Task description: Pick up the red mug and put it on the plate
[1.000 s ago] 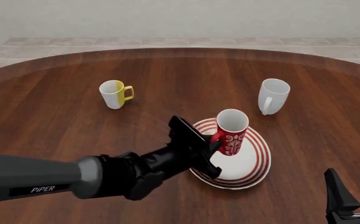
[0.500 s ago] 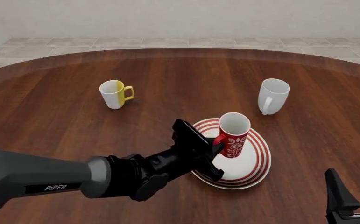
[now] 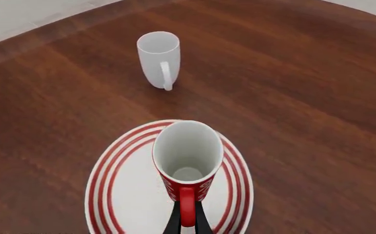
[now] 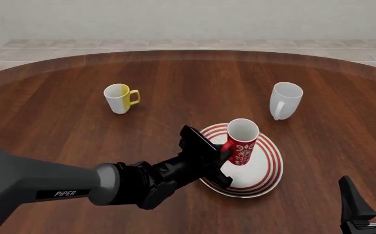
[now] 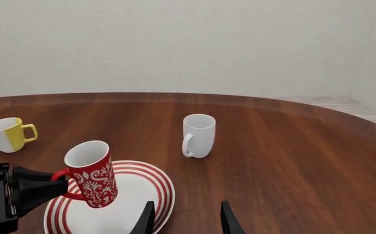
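Because the left end effector (image 4: pixel 224 150) pinches the red mug (image 4: pixel 241 142) by its handle, the mug hangs tilted over the plate (image 4: pixel 266 170), base near its centre; right end effector (image 5: pixel 184 217) spread, idle.

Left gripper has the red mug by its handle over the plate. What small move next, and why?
Probably lower it slightly further, then release. The left gripper is shut on the handle; the red mug hangs tilted over the plate, and whether its base touches is unclear.
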Robot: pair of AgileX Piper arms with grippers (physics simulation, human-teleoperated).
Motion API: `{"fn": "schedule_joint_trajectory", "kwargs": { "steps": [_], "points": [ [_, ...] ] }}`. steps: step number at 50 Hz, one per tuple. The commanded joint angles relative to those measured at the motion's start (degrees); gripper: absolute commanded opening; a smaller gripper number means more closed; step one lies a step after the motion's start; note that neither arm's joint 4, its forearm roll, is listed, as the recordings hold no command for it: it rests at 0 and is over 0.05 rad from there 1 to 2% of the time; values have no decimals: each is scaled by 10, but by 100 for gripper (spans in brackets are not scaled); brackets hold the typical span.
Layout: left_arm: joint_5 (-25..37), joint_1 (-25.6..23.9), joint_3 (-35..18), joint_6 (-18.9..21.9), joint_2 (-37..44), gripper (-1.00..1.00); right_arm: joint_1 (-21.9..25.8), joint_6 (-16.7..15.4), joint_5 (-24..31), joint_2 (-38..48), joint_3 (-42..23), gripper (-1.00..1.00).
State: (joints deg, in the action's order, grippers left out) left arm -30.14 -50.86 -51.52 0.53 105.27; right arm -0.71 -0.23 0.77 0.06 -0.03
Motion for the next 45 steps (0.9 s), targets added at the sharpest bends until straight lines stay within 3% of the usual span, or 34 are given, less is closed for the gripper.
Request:
{"fn": "schedule_joint_trajectory", "kwargs": {
  "steps": [1, 45],
  "points": [
    [-4, 3, -4, 2, 3, -100, 0, 0, 1, 0, 0, 100],
    [-16, 9, -28, -2, 45, -100, -3, -1, 3, 0, 0, 100]
  ]
}}
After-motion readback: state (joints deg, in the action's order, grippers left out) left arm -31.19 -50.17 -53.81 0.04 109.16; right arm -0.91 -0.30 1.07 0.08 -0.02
